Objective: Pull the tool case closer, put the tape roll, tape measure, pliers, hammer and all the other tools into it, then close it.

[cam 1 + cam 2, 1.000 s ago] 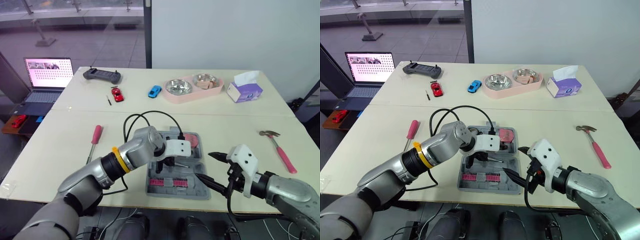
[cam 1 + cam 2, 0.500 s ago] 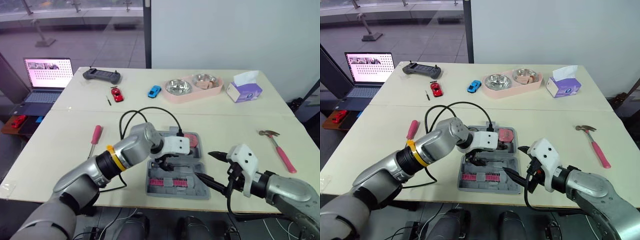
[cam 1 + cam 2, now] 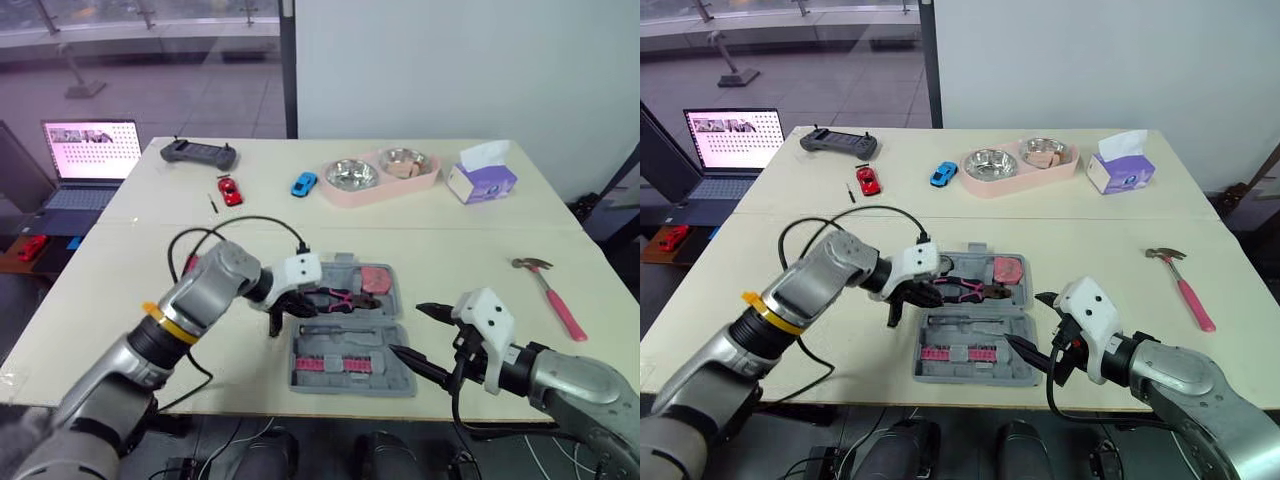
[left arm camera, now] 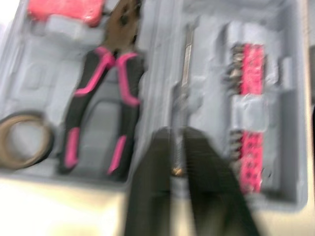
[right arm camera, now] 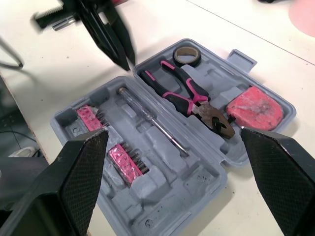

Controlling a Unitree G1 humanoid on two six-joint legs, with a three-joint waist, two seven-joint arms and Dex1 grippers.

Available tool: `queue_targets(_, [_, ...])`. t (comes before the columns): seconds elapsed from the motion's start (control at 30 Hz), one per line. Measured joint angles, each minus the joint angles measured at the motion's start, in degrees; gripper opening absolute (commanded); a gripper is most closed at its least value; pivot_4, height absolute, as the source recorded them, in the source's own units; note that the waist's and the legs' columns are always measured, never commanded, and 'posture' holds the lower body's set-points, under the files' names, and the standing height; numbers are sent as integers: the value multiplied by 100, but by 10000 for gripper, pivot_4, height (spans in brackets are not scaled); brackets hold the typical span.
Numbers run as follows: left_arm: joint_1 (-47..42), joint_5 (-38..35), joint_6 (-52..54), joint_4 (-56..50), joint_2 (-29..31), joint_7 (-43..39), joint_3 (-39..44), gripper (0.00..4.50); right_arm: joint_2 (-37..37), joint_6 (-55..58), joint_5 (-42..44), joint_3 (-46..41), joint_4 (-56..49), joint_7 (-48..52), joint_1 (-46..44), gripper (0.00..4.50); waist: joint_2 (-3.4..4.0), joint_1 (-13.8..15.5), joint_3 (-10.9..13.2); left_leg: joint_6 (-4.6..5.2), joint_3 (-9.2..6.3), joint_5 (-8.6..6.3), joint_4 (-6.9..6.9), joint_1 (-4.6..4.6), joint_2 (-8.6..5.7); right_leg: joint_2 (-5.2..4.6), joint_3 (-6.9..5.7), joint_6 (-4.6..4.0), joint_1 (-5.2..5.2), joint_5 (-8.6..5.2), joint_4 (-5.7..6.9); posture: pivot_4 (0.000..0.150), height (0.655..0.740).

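Here, left end effector (image 5: 128, 64) closed beside tool case (image 5: 206, 167), pliers (image 5: 187, 96) inside, right end effector (image 3: 1023, 318) wide open.

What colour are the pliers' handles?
Pink and black on the pliers, best in right wrist view.

**Head views:** bright, even, diffuse light, with daylight through the glazing (image 3: 150, 60) at 11 o'clock. Table (image 3: 480, 250) pale, with shadows soft and faint. Laptop screen (image 3: 92, 150) glows at 10 o'clock. Steel bowls (image 3: 350, 175) carry small highlights at 12 o'clock.

**Left wrist view:** smeared throughout. Left gripper (image 4: 177, 133) is a dark blur at 6 o'clock.

**Right wrist view:** tool case (image 5: 162, 182) crisp. Left gripper streaked at 11 o'clock. Right gripper (image 5: 173, 132) has fingers (image 5: 74, 187) dark and soft at 5 and 7 o'clock.
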Motion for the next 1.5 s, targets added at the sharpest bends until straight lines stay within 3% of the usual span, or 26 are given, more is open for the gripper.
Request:
queue_targets(0.13, [279, -139, -803, 282, -414, 269, 217, 888, -6, 0, 1, 0, 1, 13, -55, 45000, -1, -10, 0, 0, 0, 0, 2, -1, -3, -2, 2, 0, -1, 0, 2, 1500, 7400])
queue_targets(0.4, [574, -73, -1621, 954, -668, 620, 237, 888, -59, 0, 2, 0, 4, 112, -108, 45000, 4, -18, -2, 0, 1, 0, 0, 5, -1, 3, 4, 0, -1, 0, 7, 1500, 7400])
queue_targets(0.8, [721, 669, -2770, 1627, -674, 932, -70, 888, -111, 62, 12, -47, 6, 168, -147, 45000, 5, -16, -14, -1, 1, -1, 0, 10, -1, 2, 4, 0, 5, 0, 5, 1500, 7400])
queue_targets(1.17, [706, 829, -2812, 1748, -780, 948, -40, 888, -111, 68, 14, -75, 7, 205, -187, 45000, 2, -10, -52, 0, 1, -3, -4, 58, -1, -2, 4, 5, 54, -4, -12, 1500, 7400])
queue_targets(1.27, [720, 495, -2461, 1523, -634, 719, 188, 888, -114, 45, 14, -207, 72, 287, -162, 45000, -3, -37, -44, 0, 1, -3, -5, 44, 4, 4, 6, 4, 33, -3, -5, 1500, 7400])
queue_targets(1.4, [627, -669, -1393, 372, -107, 313, 1273, 888, -160, -102, -8, -523, 468, 470, -52, 45000, -5, -29, -38, 0, 0, -3, -5, 24, 8, 6, 7, 2, 11, -3, 1, 1500, 7400])
queue_targets(1.5, [878, -1703, -333, -529, 798, 9, 2351, 888, -250, -364, -119, -947, 908, 693, 105, 45000, -2, -69, -38, 1, 3, -4, -17, 28, 7, 6, 9, 1, 10, -3, -2, 1500, 7400])
